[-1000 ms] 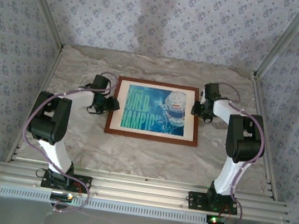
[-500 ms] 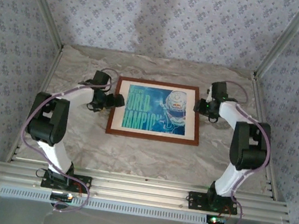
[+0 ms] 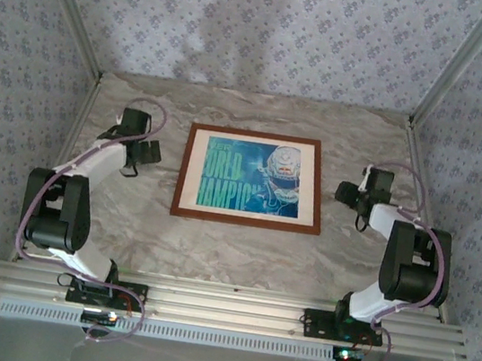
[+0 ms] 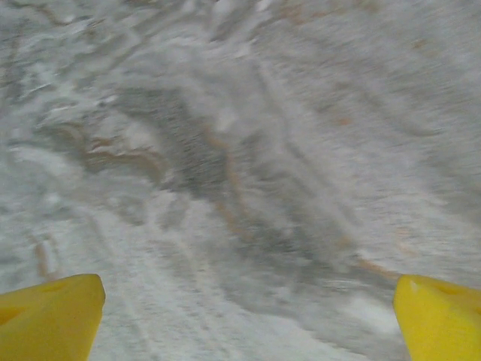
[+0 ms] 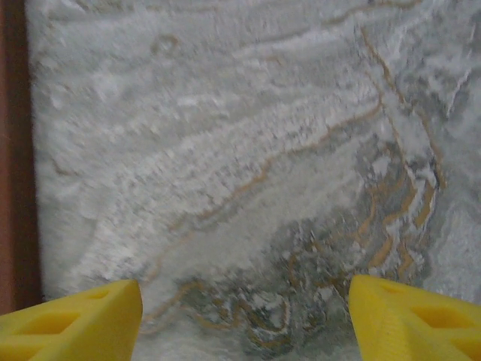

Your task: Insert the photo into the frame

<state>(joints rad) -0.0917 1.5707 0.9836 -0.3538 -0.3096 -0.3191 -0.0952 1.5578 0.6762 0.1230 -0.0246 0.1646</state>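
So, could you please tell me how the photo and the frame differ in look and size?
Colour: the photo is blue-teal with pale lettering; the frame is plain reddish-brown wood. Size: the frame is larger and surrounds the photo, with a cream border between them. Both are rectangular, wider than tall, and lie flat on the table.

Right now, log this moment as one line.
photo: inside frame | frame: flat on marbled tabletop | left jaws: open, empty | right jaws: open, empty
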